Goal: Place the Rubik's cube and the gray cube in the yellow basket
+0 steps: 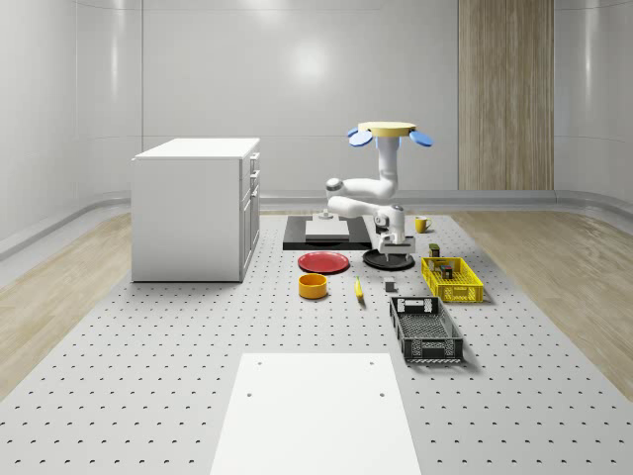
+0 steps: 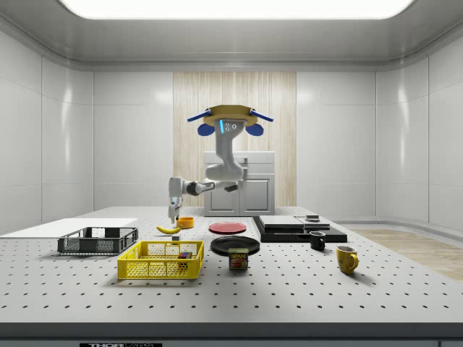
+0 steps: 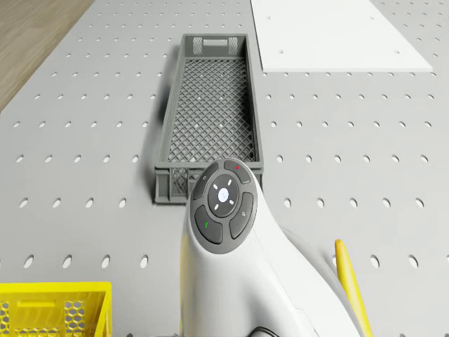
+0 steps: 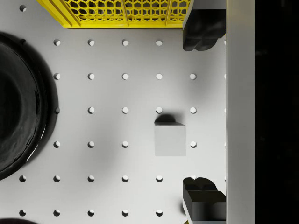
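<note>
Drone is hovering over the tabletop w/ arm bent down, and the hand is hanging wide open, gripping nothing, above the gray cube, which is sitting on the tabletop between the yellow basket and the black plate; Rubik's cube is looking already in the basket. Cube is lying off-center vs the fingers, so a straight descent is risking a finger landing on it or knocking it away, and the carry is risking clipping the basket rim.
</note>
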Controlling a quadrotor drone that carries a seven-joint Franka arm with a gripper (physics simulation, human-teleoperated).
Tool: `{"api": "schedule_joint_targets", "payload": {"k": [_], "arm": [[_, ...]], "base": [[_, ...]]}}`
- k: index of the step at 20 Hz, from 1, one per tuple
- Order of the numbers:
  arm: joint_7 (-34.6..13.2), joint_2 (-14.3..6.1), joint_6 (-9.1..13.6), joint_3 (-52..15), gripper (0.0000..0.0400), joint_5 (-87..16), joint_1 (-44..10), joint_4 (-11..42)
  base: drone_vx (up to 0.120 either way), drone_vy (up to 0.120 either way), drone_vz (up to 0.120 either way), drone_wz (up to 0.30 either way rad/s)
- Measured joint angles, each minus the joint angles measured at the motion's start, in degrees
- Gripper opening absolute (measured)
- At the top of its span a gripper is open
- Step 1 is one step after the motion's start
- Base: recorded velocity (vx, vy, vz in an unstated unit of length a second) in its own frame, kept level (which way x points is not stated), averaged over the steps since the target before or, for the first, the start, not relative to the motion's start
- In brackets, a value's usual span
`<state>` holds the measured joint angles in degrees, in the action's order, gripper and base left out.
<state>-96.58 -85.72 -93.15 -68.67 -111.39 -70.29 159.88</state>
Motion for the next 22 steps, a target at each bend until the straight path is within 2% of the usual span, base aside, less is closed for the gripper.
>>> {"api": "schedule_joint_targets", "payload": {"k": [5, 11, 14, 22], "arm": [[0.0, 0.0, 0.0, 0.0, 0.04, 0.0, 0.0, 0.0], [0.0, 0.0, 0.0, 0.0, 0.04, 0.0, 0.0, 0.0], [0.0, 0.0, 0.0, 0.0, 0.04, 0.0, 0.0, 0.0], [0.1, 0.1, -1.2, 2.8, 0.04, -2.6, -0.5, -1.1]], "base": [[0.0, -0.112, -0.12, 0.0], [0.0, 0.0, -0.12, 0.0], [0.0, -0.053, -0.12, 0.0], [0.0, 0.0, 0.0, 0.0]]}}
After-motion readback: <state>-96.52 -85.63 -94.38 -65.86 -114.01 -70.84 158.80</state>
